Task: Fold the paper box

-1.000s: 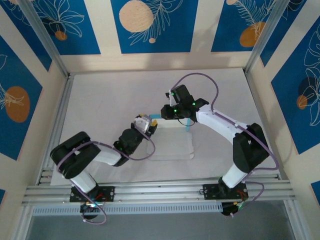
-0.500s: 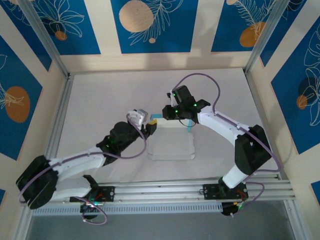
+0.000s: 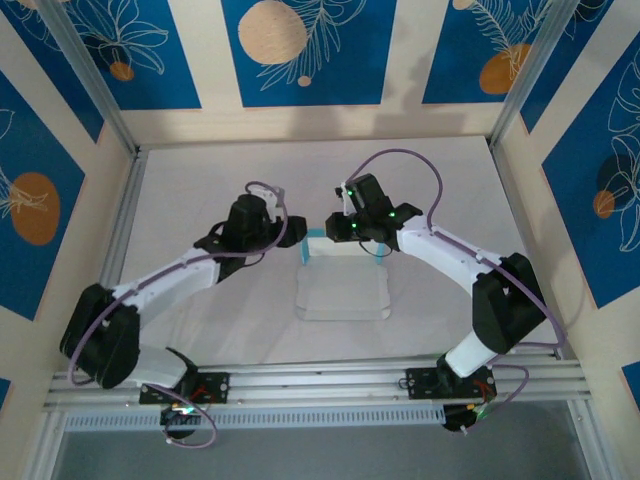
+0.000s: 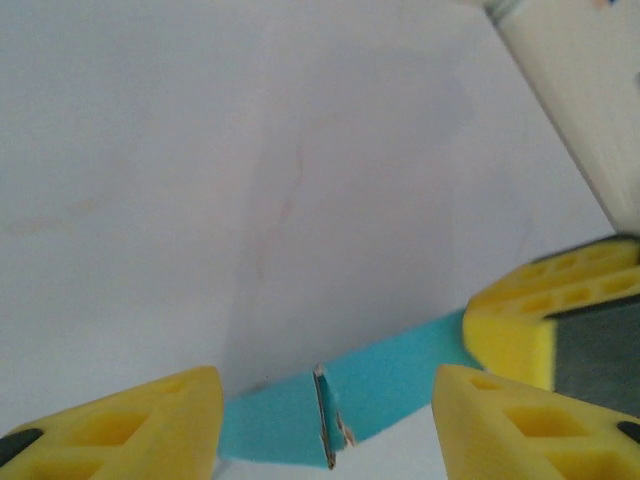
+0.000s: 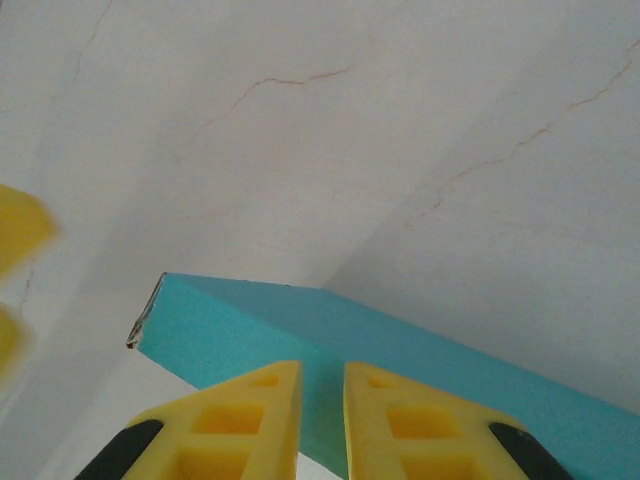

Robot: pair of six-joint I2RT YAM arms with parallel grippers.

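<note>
Both arms reach forward and inward, meeting mid-table [image 3: 200, 180]. Paper box [image 3: 343, 292] lies there, white base flat, light-blue far wall raised. Right gripper [image 5: 322, 378] jaws nearly together, held over that blue wall. Left gripper [image 4: 325, 405] jaws apart, facing the wall's left corner.

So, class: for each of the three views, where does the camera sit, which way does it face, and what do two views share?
Top external: above and behind the bases, looking down on the table; both arms, left gripper and right gripper at the paper box.
Left wrist: on the left arm, facing the box's blue wall between its own open yellow fingers.
Right wrist: on the right arm, facing that wall past its own close-set fingers.
Shared: both wrist views show the blue wall.
</note>
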